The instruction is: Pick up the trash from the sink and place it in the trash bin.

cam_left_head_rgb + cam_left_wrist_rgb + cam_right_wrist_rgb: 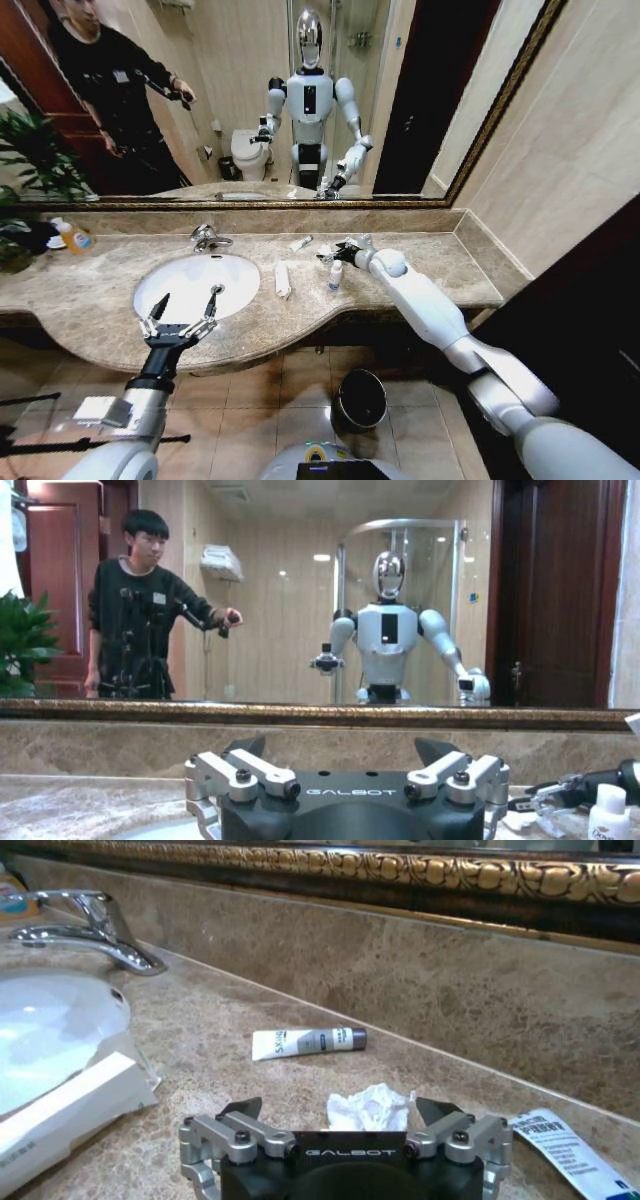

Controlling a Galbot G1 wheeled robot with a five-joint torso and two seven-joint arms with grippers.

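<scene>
We count 2 grippers: our left gripper (183, 312) hovers spread over the sink's (160, 280) front rim, and our right gripper (340, 1111) is spread around 1 crumpled white wrapper (368, 1107) on the counter (420, 265). Nearby lie 1 small tube (308, 1042), 1 long packet (282, 279), 1 tiny bottle (335, 276). 1 black trash bin (361, 398) stands on the floor.

Open counter (420, 262) beyond the sink (196, 285); faucet (208, 238) behind

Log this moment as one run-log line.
left gripper: open, over sink front rim | right gripper: open, over crumpled wrapper on counter | bin: on floor
</scene>
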